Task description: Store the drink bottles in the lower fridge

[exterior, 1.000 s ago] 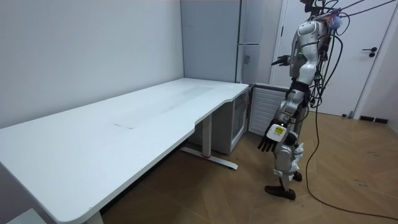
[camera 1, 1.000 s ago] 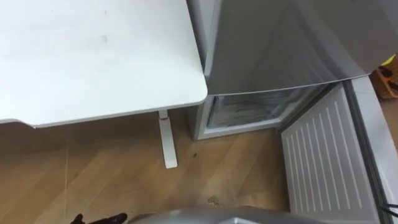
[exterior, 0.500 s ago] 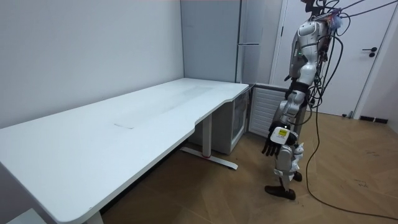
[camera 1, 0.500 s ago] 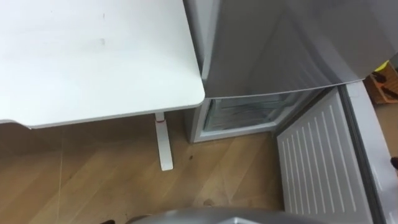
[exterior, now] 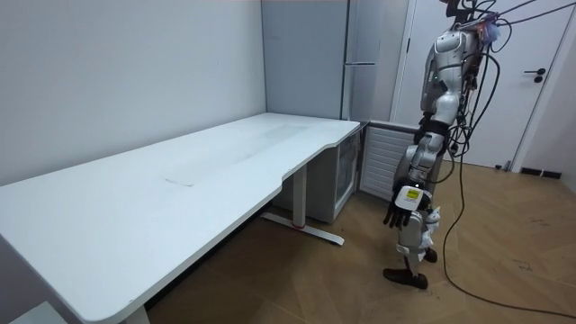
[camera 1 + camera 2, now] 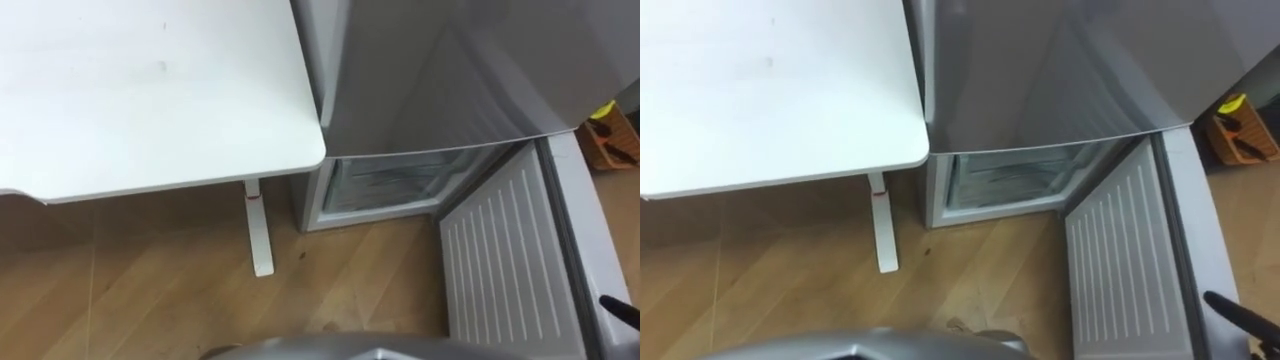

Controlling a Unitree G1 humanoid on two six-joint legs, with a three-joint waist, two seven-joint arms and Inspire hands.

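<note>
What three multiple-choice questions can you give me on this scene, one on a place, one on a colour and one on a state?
1. Seen from the robot, on which side of the fridge does the table stand?
A. left
B. right
C. on top of it

2. What colour is the table top?
A. black
B. white
C. green

3. The lower fridge door is:
A. shut
B. taken off
C. open

Answers:
1 A: in the eye views the table lies to the left of the fridge.
2 B: its top is plain white.
3 C: the door is swung out to the robot's right, baring the lower compartment.
</note>
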